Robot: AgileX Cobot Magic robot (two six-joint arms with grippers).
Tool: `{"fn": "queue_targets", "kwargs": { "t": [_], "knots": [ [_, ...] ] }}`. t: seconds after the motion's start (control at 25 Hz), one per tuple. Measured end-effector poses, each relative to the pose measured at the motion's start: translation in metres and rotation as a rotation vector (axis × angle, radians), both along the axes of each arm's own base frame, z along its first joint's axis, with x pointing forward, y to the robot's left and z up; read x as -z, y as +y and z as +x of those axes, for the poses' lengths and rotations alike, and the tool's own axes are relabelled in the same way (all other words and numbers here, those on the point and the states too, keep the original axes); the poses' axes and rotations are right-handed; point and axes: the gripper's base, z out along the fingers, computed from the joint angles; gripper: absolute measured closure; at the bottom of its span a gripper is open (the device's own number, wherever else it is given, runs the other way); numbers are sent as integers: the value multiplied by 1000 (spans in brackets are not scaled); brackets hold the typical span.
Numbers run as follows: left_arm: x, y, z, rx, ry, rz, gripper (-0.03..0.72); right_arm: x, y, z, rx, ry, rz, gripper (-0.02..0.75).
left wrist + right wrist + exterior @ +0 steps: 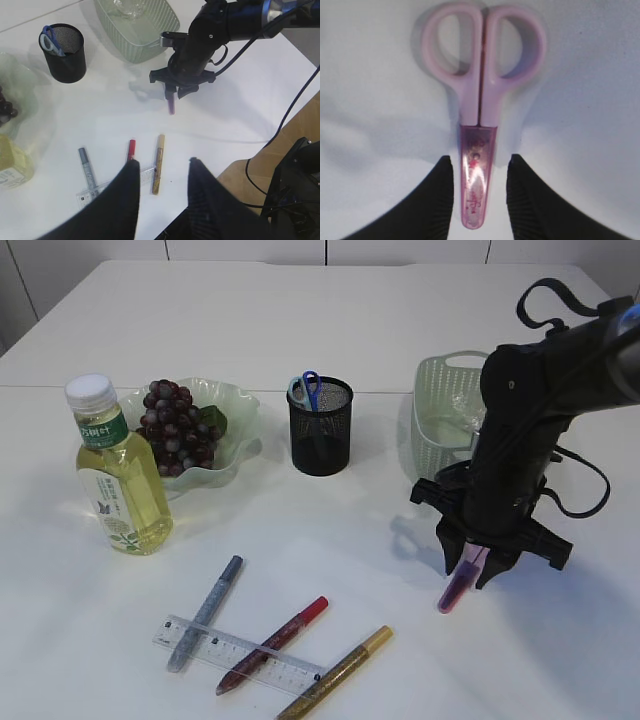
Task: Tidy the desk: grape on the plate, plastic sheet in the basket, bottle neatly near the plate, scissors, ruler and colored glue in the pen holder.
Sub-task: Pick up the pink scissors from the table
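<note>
At the far left of the white worktop (300,330) stands the bottle (113,470) of yellow drink, upright, white cap on, just in front of the pale green wavy plate (238,425). The dark grape bunch (178,428) already lies on that plate. To the right sits the black mesh pen holder (320,427), upright, with a pair of blue-handled scissors (305,390) poking out of its top.

In front of these, toward the near edge, the clear ruler (238,653) lies flat. A grey glue pen (205,612) rests across its left end, a red glue pen (273,644) crosses its middle, and a gold glitter glue pen (335,673) lies by its right end.

My left end effector (162,175) hangs above this cluster with its fingers spread and nothing between them, touching nothing.

Further right, the pale green slatted basket (440,415) sits behind my right arm, with the crumpled clear plastic sheet (462,400) inside it.

My right end effector (479,192) points down at the worktop in front of the basket. The two black fingers (440,195) flank the sheathed blade end of the pink scissors (480,95), whose lilac handles point away from me. The fingers sit close on either side of the pink sheath, with a sliver of gap visible on each flank, so I cannot tell whether they are pinching it yet.
</note>
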Motion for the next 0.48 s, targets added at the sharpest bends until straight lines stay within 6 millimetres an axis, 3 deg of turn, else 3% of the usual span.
{"fn": "queue_targets", "kwargs": {
  "t": [0.48],
  "knots": [
    [0,0,0,0,0,0,445,0,0,0,-1,-1,-1,441]
  ]
}}
